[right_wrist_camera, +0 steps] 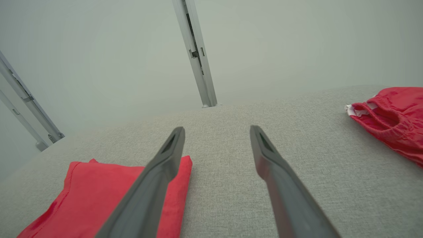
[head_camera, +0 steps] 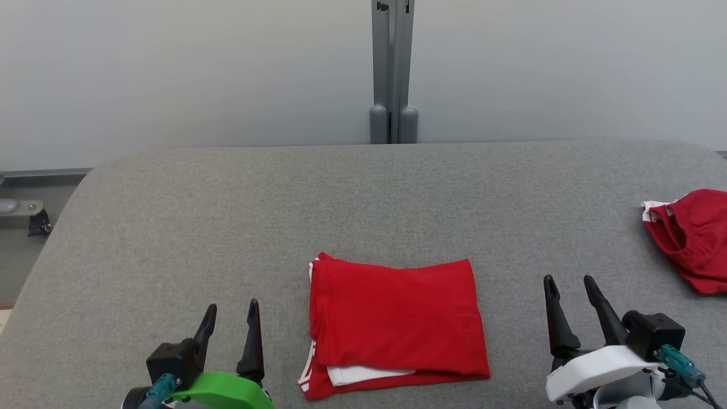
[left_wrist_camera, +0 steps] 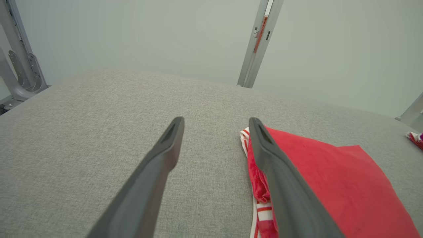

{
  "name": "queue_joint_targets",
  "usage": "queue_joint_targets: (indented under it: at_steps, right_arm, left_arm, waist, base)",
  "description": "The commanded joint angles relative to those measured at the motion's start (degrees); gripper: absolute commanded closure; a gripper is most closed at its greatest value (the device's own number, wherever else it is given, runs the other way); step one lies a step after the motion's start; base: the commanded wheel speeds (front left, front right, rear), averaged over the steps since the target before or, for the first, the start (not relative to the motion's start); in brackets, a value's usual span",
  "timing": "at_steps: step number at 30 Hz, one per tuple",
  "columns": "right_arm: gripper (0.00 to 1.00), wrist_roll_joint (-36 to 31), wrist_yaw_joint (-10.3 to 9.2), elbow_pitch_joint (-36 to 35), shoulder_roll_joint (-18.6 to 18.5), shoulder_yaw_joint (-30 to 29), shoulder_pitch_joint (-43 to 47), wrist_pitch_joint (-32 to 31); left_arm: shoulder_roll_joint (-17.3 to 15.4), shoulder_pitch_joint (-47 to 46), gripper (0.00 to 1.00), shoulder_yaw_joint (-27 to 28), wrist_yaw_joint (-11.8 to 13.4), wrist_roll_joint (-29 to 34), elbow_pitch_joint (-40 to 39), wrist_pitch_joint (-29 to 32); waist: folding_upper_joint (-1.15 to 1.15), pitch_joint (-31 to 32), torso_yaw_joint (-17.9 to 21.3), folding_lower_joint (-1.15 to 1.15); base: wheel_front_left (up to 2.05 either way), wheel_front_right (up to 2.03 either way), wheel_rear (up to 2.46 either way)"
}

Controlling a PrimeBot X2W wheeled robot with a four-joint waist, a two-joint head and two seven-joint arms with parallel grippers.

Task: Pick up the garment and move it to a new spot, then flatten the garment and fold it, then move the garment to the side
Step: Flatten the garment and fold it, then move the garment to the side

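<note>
A red garment (head_camera: pixel 397 321) with white trim lies folded into a neat rectangle on the grey padded table (head_camera: pixel 227 216), near its front edge and centre. My left gripper (head_camera: pixel 230 321) hovers open to the garment's left, apart from it. My right gripper (head_camera: pixel 568 292) stands open to the garment's right, also apart. In the left wrist view the garment (left_wrist_camera: pixel 330 178) lies just right of my open left gripper (left_wrist_camera: pixel 214 127). From the right wrist, the garment (right_wrist_camera: pixel 99 195) sits at the lower left, beside my open right gripper (right_wrist_camera: pixel 216 135).
A second red garment (head_camera: pixel 693 238) lies crumpled at the table's right edge; it is also in the right wrist view (right_wrist_camera: pixel 393 115). A grey metal post (head_camera: pixel 393 68) stands behind the table against a pale wall. The table's left edge drops to the floor.
</note>
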State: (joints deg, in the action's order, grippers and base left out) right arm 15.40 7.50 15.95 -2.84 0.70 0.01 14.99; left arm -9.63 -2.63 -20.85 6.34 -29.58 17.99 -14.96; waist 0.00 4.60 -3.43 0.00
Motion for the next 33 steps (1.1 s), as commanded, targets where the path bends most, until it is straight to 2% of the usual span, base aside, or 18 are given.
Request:
queue_joint_targets:
  at_steps: [1,20,26,30,31,33]
  right_arm:
    - [0.0,0.0,-0.05,0.2,-0.1,-0.1,0.0,0.2]
    - [0.0,-1.3,-0.04,1.6,-0.1,0.3,-0.8,-0.6]
    - [0.0,-0.6,-0.04,3.3,-0.1,0.9,-3.6,-7.9]
    - [0.0,-1.3,-0.05,5.0,-0.8,1.0,-6.8,-15.2]
    - [0.0,-0.2,-0.04,6.5,-1.2,1.2,-8.3,-18.8]
    - [0.0,0.9,-0.04,8.0,-1.9,1.2,-9.7,-21.4]
  left_arm:
    - [0.2,0.7,0.0,0.2,-0.3,0.7,0.2,-0.3]
    - [1.4,0.6,0.0,1.6,-1.7,1.7,1.4,-0.3]
    - [2.0,-0.3,0.0,1.7,-1.7,2.1,1.4,-0.3]
    - [2.7,-0.6,0.0,2.0,-1.8,2.1,1.5,-0.2]
    - [3.0,-0.7,0.0,2.2,-2.0,2.2,1.6,-0.2]
    - [3.3,-0.7,0.0,2.4,-2.3,2.3,1.7,-0.2]
  waist:
    - [0.0,0.0,-0.2,0.0]
    - [0.0,-0.4,-0.8,0.0]
    - [0.0,-1.7,-2.3,0.0]
    - [0.0,-2.6,-4.1,0.0]
    - [0.0,-3.0,-5.1,0.0]
    - [0.0,-3.3,-6.2,0.0]
  base:
    - [0.0,0.0,0.0]
    - [0.0,0.0,0.0]
    - [0.0,0.0,0.0]
    - [0.0,0.0,0.0]
    - [0.0,0.0,0.0]
    - [0.0,0.0,0.0]
